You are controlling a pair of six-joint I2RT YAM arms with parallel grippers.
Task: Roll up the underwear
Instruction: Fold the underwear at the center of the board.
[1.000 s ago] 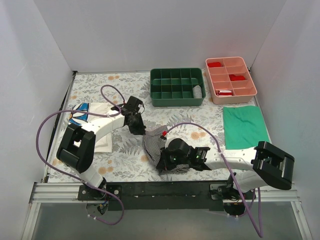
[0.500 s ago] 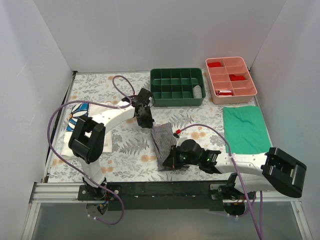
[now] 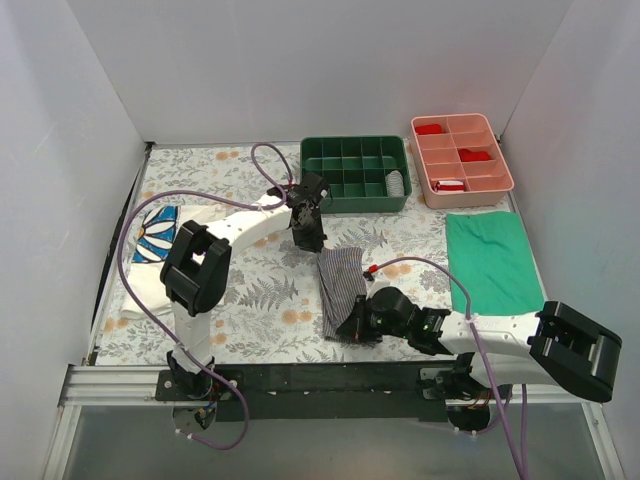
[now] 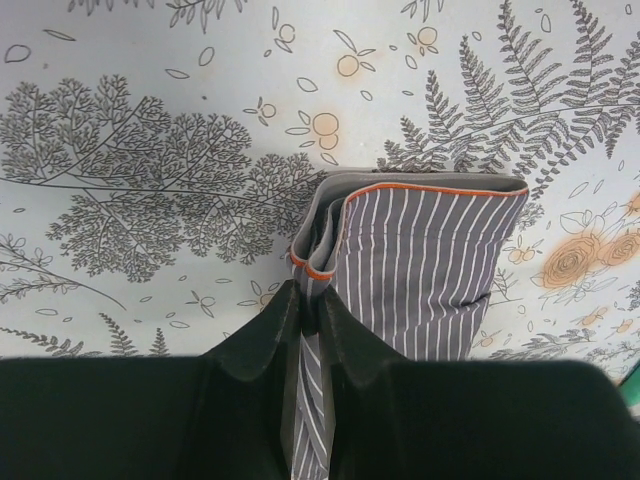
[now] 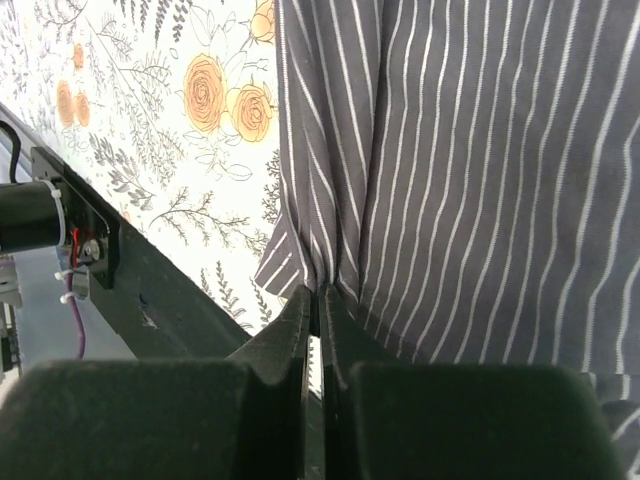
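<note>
The underwear (image 3: 342, 290) is a folded strip of grey-and-white striped cloth with an orange-edged waistband, lying lengthwise on the floral table cover in front of the green tray. My left gripper (image 3: 313, 243) is shut on its far end; the left wrist view shows the jaws pinching the waistband fold (image 4: 310, 262), with the cloth (image 4: 430, 260) spread to the right. My right gripper (image 3: 350, 328) is shut on its near end; the right wrist view shows the jaws closed on a pinch of the striped fabric (image 5: 318, 270), whose body (image 5: 470, 170) lies beyond.
A green compartment tray (image 3: 354, 173) stands just behind the left gripper, a pink tray (image 3: 460, 158) to its right. A plain green cloth (image 3: 490, 252) lies at the right. A white cloth with blue daisy print (image 3: 158, 232) lies at the left. The black front rail (image 5: 120, 290) is close to the right gripper.
Both grippers have moved right with the underwear held between them. The cloth has been carried from the table's centre-left toward the centre and drawn out into a narrower strip.
</note>
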